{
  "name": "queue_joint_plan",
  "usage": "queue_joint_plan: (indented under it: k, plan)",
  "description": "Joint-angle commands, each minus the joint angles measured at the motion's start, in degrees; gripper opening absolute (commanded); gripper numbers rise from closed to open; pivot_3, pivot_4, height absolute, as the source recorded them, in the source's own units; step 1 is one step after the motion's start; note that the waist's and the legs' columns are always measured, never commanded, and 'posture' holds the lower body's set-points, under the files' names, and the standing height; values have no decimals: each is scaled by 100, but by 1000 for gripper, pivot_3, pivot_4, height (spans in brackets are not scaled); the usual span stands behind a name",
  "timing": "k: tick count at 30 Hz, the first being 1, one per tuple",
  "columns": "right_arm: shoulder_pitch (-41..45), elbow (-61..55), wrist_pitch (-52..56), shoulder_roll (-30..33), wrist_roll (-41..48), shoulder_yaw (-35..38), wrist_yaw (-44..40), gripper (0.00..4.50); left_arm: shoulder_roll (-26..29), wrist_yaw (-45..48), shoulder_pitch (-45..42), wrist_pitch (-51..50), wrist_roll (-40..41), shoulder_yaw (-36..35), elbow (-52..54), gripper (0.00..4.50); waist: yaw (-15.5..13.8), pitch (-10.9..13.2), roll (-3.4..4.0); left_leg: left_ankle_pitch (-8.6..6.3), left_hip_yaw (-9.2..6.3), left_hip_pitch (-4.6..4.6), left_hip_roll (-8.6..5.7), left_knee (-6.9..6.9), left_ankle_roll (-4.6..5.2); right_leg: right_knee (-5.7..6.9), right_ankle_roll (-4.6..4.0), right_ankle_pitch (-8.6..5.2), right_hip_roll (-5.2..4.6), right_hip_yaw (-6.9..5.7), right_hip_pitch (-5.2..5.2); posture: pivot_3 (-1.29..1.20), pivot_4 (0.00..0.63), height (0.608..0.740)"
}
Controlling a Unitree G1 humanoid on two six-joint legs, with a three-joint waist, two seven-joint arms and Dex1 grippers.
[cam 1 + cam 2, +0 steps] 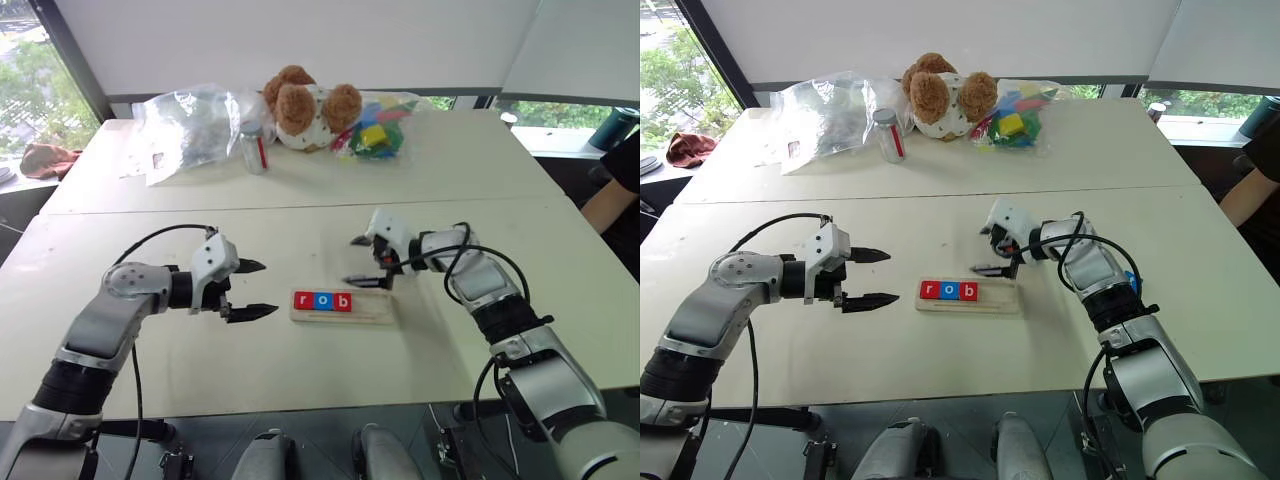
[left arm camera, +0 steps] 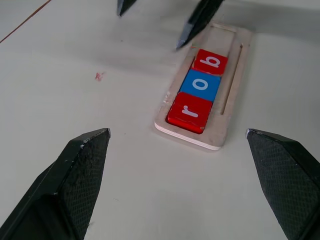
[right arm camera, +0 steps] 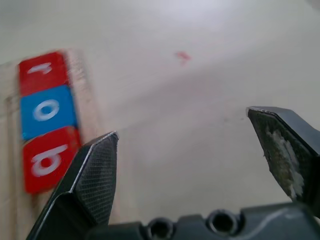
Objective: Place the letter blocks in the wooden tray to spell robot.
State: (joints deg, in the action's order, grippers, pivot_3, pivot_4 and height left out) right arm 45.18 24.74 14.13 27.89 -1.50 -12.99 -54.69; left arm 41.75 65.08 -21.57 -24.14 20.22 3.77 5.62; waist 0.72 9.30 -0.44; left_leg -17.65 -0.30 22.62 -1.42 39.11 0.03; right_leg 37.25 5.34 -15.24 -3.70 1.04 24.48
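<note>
The wooden tray (image 1: 372, 306) lies in the middle of the white table. Three letter blocks sit in its left part: a red r (image 1: 304, 300), a blue o (image 1: 323, 301) and a red b (image 1: 342, 302), also seen as r (image 2: 191, 111), o (image 2: 201, 85), b (image 2: 210, 61). The tray's right part is bare wood. My left gripper (image 1: 266, 288) hovers open just left of the tray, pointing at it, with nothing in it. My right gripper (image 1: 350, 261) stands open behind the tray's middle, tips pointing left, with nothing between the fingers (image 3: 95, 170).
At the far side of the table are a teddy bear (image 1: 305, 105), a clear plastic bag (image 1: 185, 125), a small jar (image 1: 253, 147) and a bag of multicoloured toy blocks (image 1: 378, 128). A person's arm (image 1: 612, 200) shows at the right edge.
</note>
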Motion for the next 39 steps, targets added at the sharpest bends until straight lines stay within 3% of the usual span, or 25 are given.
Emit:
queue_joint_plan:
  k: [1,6,11,17,29,30,31,36,39]
  plan:
    - [-7,-783,776,90,127,1256,1549,4454,-6,-8,-167,-251,354,-143,566,4500,-14,0,0,3,-1,5,0,0,-6,-1,0,0,-1,0,3,0,150,740]
    - [-927,-2570,2548,-296,-197,2673,3707,4454,-84,-56,-374,-353,409,-2,743,4500,-20,-4,0,5,-16,28,0,-5,-12,-2,0,0,-2,-3,18,0,150,740]
    - [-1735,-3520,3338,-884,-138,2878,4399,4454,-345,4,-622,-219,308,215,379,4500,49,-4,4,6,1,28,-2,-1,-11,1,1,0,5,10,22,0,150,740]
    - [-1588,-3047,3788,-1333,-30,3113,5076,4454,-397,95,-728,-1,102,427,90,4500,54,-4,4,-7,14,-10,1,-1,17,37,0,1,17,24,13,0,150,740]
    - [-1338,-1681,3298,-1108,139,2973,5215,4454,-287,-94,-532,-155,169,280,391,4500,37,-4,4,-8,14,-12,0,0,18,30,0,0,14,23,4,0,150,740]
    - [-1360,-1659,3271,-1097,153,2959,5208,3946,-283,-108,-517,-160,176,277,411,4500,32,-4,4,-8,14,-14,0,0,18,30,0,0,14,23,2,0,150,740]
    - [-1372,-1644,3243,-1093,164,2945,5211,3718,-281,-118,-511,-160,179,276,414,4500,26,-4,4,-8,13,-15,0,0,19,30,0,0,14,22,1,0,150,740]
    - [-1452,-1779,3300,-1156,200,2876,5262,1221,-277,-146,-500,-123,173,285,364,4500,5,-4,4,-8,10,-14,0,0,19,29,0,0,14,21,0,0,150,740]
    - [-1490,-1993,3388,-1163,175,2857,5354,1191,-277,-129,-528,-93,160,303,305,4500,5,-4,4,-8,10,-14,0,0,19,29,0,0,14,21,0,0,150,740]
